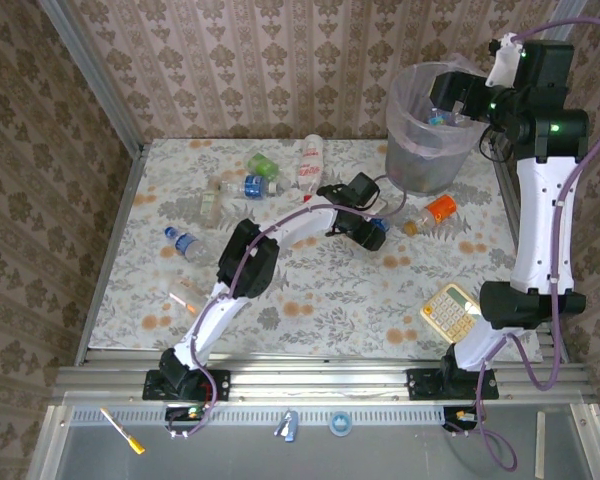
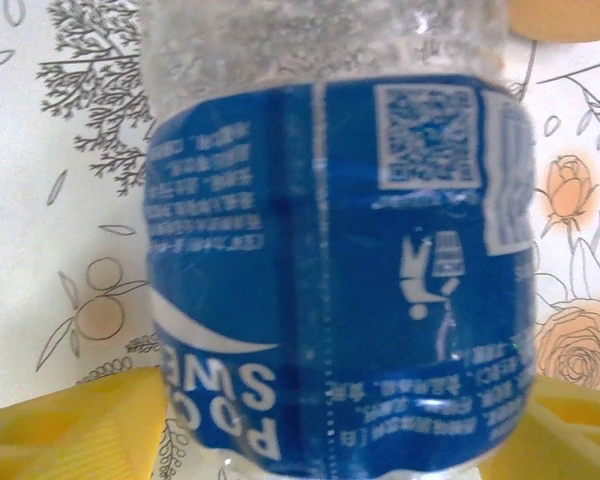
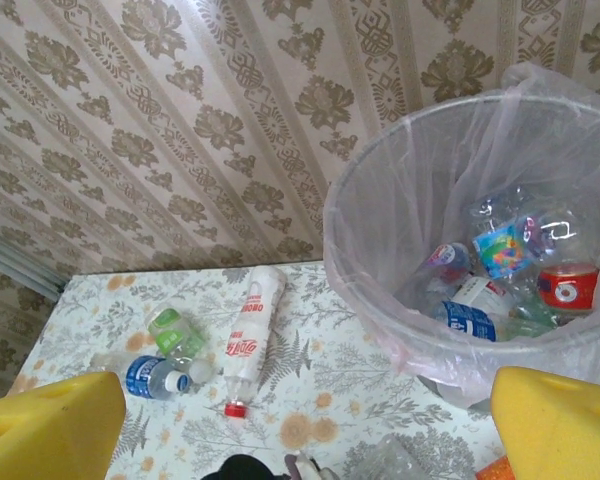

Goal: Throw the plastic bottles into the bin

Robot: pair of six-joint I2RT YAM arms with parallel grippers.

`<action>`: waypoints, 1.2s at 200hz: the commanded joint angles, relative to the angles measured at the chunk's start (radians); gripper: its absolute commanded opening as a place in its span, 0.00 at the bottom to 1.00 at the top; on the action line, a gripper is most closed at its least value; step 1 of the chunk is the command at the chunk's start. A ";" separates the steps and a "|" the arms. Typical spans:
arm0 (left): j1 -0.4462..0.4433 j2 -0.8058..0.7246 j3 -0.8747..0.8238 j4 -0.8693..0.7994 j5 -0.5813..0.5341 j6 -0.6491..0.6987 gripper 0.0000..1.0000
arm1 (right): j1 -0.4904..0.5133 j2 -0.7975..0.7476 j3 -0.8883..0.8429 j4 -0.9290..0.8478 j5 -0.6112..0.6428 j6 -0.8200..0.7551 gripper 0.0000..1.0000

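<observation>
- Left gripper (image 1: pixel 372 232): jaws astride the blue-label bottle (image 2: pixel 330 270), with a yellow pad (image 2: pixel 70 430) on each side, low on the label. I can't tell if they're biting or only bracketing it.
- Right gripper (image 3: pixel 305 425): jaws wide, nothing in them, hanging over the bin's mouth.
- Bin (image 1: pixel 420 160): upright at 1 o'clock on the table, bag-lined, with several bottles (image 3: pixel 500 270) already inside.
- Calculator (image 1: pixel 450 308): at 5 o'clock on the table, not part of the job, so I leave it.
- Step in hand, as I read it: a pick on the blue-label bottle. It lies on the table near centre, at 7 o'clock from the bin.
- Next move needs:
  - a confirmed squeeze on the label band; thin plastic may buckle or slip
  - a lift clear of the cloth
  - a carry toward 1 o'clock, opening only once past the rim
- The right arm sits where the drop goes, so I'd pull it back first or the wrists may clash.
- Loose bottles left:
  - green one (image 1: pixel 263 163) and red-label one (image 1: pixel 310 160) at 11 o'clock
  - a blue-capped one (image 1: pixel 185 243) at 9 o'clock
- Plenty of cycles remain.
- Orange-capped bottle (image 1: pixel 435 212): at 3 o'clock from the left gripper, near it. I'd lift straight up so as not to knock it.
</observation>
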 commanded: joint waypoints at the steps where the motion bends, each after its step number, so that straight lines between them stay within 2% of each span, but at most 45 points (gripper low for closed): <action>1: 0.000 -0.009 0.013 -0.011 -0.035 -0.005 0.72 | 0.006 -0.034 -0.027 0.022 -0.027 0.003 0.95; 61: 0.008 -0.078 -0.086 0.071 -0.010 0.006 0.43 | 0.007 -0.059 -0.070 0.040 -0.030 -0.001 0.95; 147: 0.026 -0.262 -0.343 0.261 0.021 0.030 0.27 | 0.008 -0.071 -0.106 0.068 -0.039 0.004 0.95; 200: 0.043 -0.423 -0.532 0.443 0.050 0.030 0.26 | 0.009 -0.066 -0.112 0.063 -0.074 0.018 0.95; 240: 0.064 -0.590 -0.690 0.614 0.071 0.051 0.26 | 0.009 -0.025 -0.062 0.012 -0.166 0.050 0.95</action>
